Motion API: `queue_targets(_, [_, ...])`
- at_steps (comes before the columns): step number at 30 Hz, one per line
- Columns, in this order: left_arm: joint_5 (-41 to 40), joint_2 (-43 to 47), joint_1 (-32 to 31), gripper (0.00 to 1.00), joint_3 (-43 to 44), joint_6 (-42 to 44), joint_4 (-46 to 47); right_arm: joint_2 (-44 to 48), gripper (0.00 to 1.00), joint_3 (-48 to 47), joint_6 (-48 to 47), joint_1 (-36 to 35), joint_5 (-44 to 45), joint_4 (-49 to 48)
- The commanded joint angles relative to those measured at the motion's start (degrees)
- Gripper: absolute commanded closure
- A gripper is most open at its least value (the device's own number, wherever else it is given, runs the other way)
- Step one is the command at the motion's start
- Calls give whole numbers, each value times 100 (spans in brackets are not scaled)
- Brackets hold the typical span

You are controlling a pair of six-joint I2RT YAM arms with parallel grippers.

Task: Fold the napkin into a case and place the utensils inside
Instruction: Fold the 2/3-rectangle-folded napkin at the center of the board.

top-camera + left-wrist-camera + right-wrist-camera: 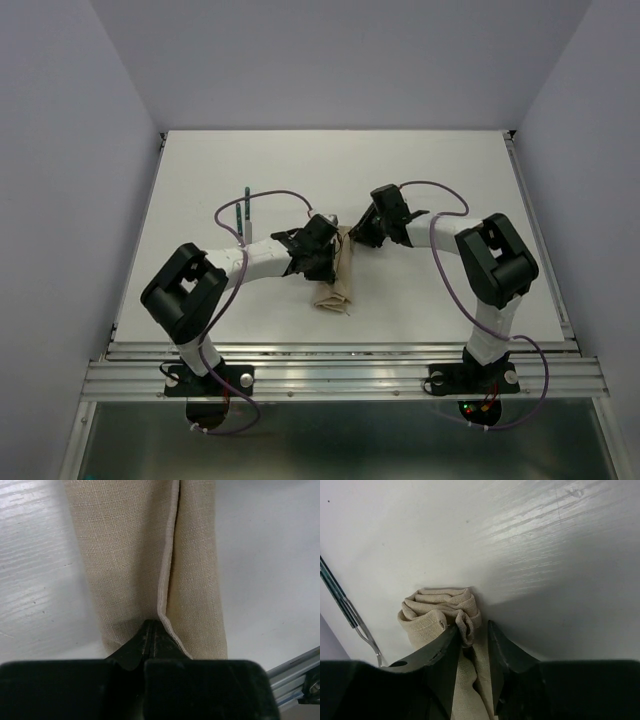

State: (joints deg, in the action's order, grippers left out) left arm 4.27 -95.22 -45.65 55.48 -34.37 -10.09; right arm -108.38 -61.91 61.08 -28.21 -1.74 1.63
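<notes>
Nearest the bases, the napkin [338, 275] is seen lying as a narrow folded strip at the middle of the surface [450, 180], running up-frame. The left end effector [152, 628] is fully closed, its tips set down on the hem [167, 565] at what looks like the strip's near end. Whether cloth is actually pinched cannot be told.

Further up, the right end effector [472, 630] is seen a little way open, with a bunched fold of the far end sitting between its fingers, apparently not clamped. That far end is crumpled into a loose roll, so the fold is judged unfinished. For a tidy case, the near end should be held down while the bunched end is smoothed flat and the pocket mouth is left open. Dragging must be avoided, or the strip will be skewed.

Farthest, at upper left in the top view, the utensils [245, 215] are lying well apart from the cloth, not yet inserted.
</notes>
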Motion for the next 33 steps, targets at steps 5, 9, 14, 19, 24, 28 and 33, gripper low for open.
queue_targets(5, [-146,170,-23,100,-29,71,-55,879,43,170,-974,-1,280,733])
queue_targets(9, [-225,398,-14,100,59,62,-178,1380,42,591,-1343,-1,-185,585])
queue_targets(14, [-330,645,29,100,287,71,-335,2038,42,1145,-1493,-149,-661,461])
queue_targets(19, [-340,750,179,100,340,88,-345,2584,41,1628,-1529,-317,-644,523])
queue_targets(24, [-260,750,293,100,235,132,-327,2866,32,1761,-1511,-317,-12,847])
queue_targets(28, [-173,786,329,100,86,159,-310,2866,32,1638,-1502,-317,481,1111])
queue_targets(33, [-181,864,363,100,-142,133,-388,2962,42,1463,-1520,-317,719,1287])
